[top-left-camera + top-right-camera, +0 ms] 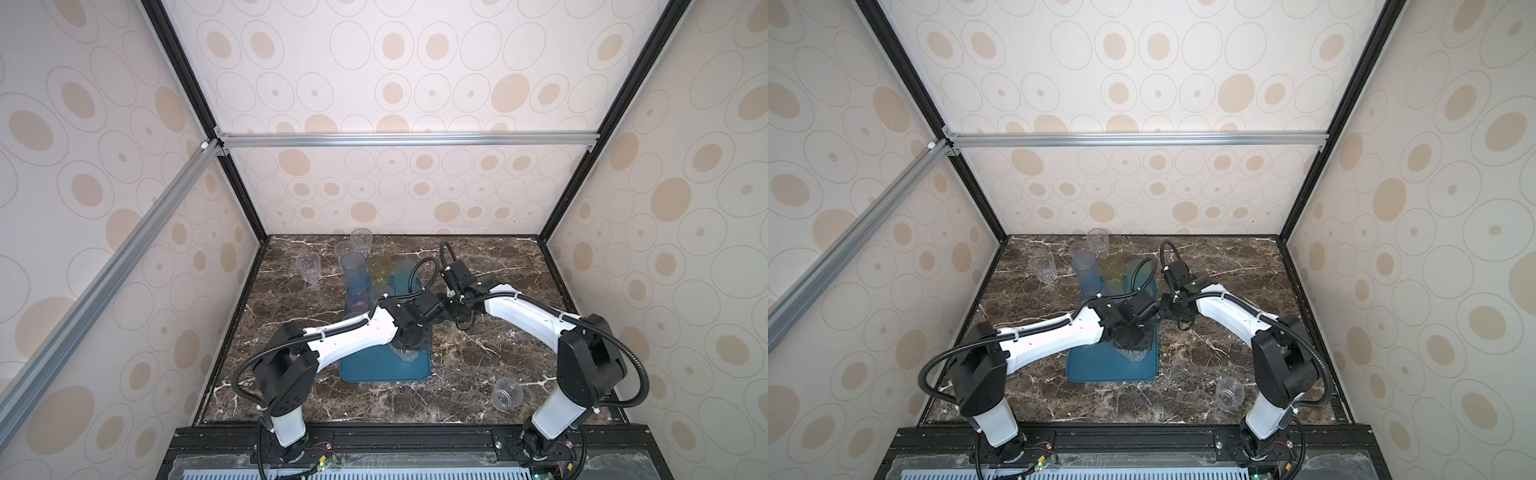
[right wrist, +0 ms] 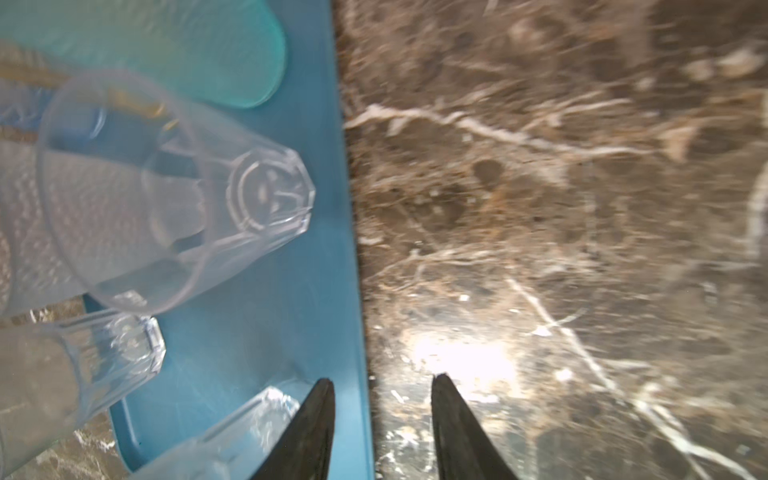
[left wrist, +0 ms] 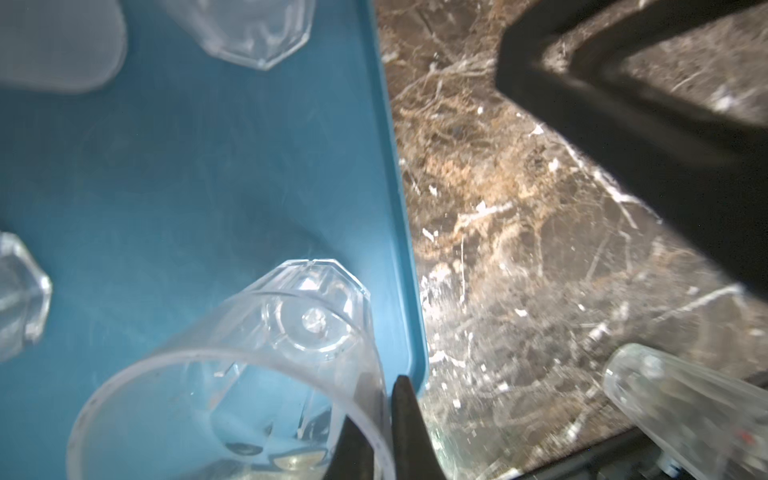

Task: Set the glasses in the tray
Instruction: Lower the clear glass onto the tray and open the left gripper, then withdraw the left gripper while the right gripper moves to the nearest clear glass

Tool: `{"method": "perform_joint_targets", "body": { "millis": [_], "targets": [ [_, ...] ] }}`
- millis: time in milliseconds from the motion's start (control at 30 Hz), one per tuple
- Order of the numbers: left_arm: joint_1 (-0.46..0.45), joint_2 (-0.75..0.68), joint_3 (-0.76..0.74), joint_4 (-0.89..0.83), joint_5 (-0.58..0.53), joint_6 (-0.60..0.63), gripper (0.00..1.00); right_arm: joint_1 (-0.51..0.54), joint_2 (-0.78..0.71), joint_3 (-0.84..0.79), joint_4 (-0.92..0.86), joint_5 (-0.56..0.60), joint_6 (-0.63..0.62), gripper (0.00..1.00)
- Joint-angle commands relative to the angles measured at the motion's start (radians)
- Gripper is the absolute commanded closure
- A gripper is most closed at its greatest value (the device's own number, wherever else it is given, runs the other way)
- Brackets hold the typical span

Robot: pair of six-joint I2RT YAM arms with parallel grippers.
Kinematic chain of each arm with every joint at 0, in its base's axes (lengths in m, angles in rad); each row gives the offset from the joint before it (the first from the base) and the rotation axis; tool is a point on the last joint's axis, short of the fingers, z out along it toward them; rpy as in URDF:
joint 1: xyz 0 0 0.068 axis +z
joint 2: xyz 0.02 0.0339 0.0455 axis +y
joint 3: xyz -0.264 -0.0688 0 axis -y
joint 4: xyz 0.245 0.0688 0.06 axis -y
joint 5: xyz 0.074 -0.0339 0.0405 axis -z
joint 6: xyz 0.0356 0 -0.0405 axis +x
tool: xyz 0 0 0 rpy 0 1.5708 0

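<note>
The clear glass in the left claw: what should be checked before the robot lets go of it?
1. Left gripper shut on the clear glass at its rim: ok.
2. Its base over the tray, inside the rim: ok, but near the edge.
3. Base resting flat on the tray: cannot tell.
4. Neighbouring glass apart from it: ok.
5. Right gripper open, empty: ok.
6. Every glass in the tray: not ok; glasses stand on the table.
</note>
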Motion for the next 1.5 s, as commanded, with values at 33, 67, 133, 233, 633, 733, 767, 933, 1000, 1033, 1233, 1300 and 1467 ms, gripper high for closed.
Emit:
{"method": "perform_joint_targets", "body": {
  "millis": [33,67,133,233,633,733,767,933,1000,1033,1233,1300,1467],
  "targets": [
    [-0.007,0.093,0.149,-0.069,-0.061,0.144,1.00,-0.040,-0.058,-0.030,-0.010,-0.005,-0.004,0.58],
    [-0.007,0.118,0.175,-0.078,-0.065,0.161,1.00,-0.045,-0.063,-0.034,-0.012,-0.005,-0.006,0.58],
    [-0.006,0.155,0.210,-0.094,-0.073,0.189,1.00,-0.048,-0.069,-0.038,-0.016,-0.003,-0.009,0.59],
    [-0.006,0.180,0.251,-0.109,-0.069,0.215,0.97,-0.049,-0.073,-0.048,-0.020,-0.007,-0.009,0.58],
    [-0.004,0.086,0.305,-0.106,-0.104,0.240,0.55,-0.047,-0.088,-0.063,-0.031,-0.041,-0.005,0.58],
    [-0.004,0.045,0.294,-0.110,-0.115,0.243,0.52,-0.041,-0.096,-0.057,-0.048,-0.085,-0.018,0.57],
    [-0.005,0.027,0.283,-0.107,-0.116,0.245,0.51,-0.040,-0.105,-0.058,-0.052,-0.100,-0.023,0.56],
    [0.004,-0.110,0.189,-0.068,-0.168,0.257,0.49,-0.032,-0.139,-0.069,-0.069,-0.213,-0.053,0.49],
    [0.018,-0.172,0.134,-0.034,-0.180,0.257,0.48,-0.017,-0.146,-0.069,-0.076,-0.232,-0.060,0.48],
    [0.031,-0.207,0.095,-0.011,-0.184,0.257,0.48,-0.008,-0.144,-0.068,-0.078,-0.234,-0.063,0.47],
    [0.113,-0.385,-0.101,0.101,-0.266,0.259,0.50,0.045,-0.094,-0.040,-0.076,-0.227,-0.051,0.47],
    [0.144,-0.440,-0.157,0.147,-0.268,0.257,0.50,0.058,-0.061,-0.016,-0.079,-0.209,-0.050,0.48],
    [0.184,-0.521,-0.244,0.219,-0.254,0.255,0.50,0.088,0.026,0.040,-0.063,-0.205,-0.040,0.52]
  ]
}}
